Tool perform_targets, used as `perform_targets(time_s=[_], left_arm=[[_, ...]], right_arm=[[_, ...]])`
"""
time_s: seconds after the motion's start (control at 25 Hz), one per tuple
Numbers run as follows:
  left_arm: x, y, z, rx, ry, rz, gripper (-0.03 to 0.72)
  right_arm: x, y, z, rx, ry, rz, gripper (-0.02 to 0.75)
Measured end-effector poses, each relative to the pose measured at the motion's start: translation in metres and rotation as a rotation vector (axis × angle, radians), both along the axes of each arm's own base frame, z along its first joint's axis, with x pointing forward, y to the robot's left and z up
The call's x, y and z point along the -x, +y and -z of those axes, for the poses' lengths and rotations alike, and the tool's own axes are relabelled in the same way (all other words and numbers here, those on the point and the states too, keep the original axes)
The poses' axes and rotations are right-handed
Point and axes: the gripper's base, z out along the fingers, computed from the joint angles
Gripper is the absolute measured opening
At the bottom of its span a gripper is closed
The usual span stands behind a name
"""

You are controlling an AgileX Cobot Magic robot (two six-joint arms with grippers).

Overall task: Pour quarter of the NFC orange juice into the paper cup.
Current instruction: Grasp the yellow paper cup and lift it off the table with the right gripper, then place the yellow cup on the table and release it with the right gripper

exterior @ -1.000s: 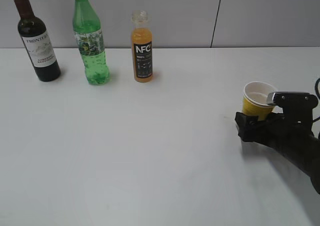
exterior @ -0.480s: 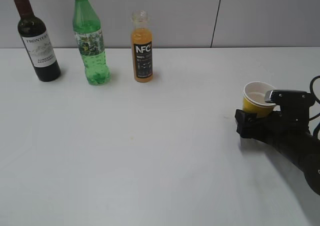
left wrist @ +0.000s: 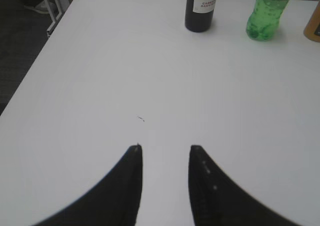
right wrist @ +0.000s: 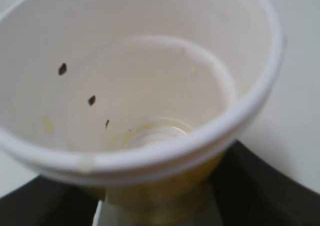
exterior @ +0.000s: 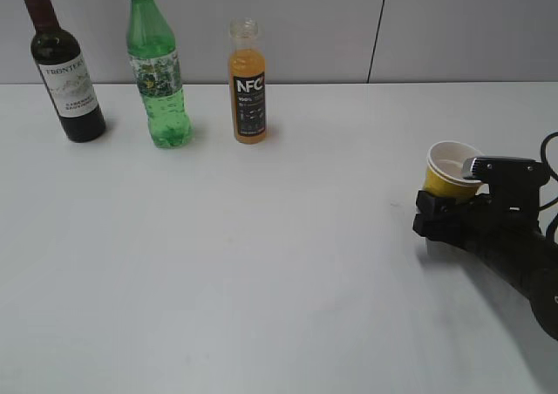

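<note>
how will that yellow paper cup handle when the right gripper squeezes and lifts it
The paper cup is probably very light: the right wrist view shows only a residue ring at its bottom. Its thin paper wall may buckle if the right gripper squeezes hard. It already looks slightly tilted between the jaws, so it could tip or slip easily.
</note>
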Motion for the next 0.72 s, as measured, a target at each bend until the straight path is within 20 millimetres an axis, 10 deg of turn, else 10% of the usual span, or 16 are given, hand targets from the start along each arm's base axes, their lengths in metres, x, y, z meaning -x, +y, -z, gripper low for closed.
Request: perform_targets(time_s=[0.4, 0.72], left_arm=[[0.000, 0.000, 0.000, 0.000, 0.000, 0.000, 0.228], [0.000, 0.000, 0.000, 0.000, 0.000, 0.000, 0.228]], right_arm=[[-0.001, 0.004, -0.005, 0.001, -0.018, -0.051, 0.483], [-0.003, 0.049, -0.024, 0.029, -0.142, -0.588, 0.483]])
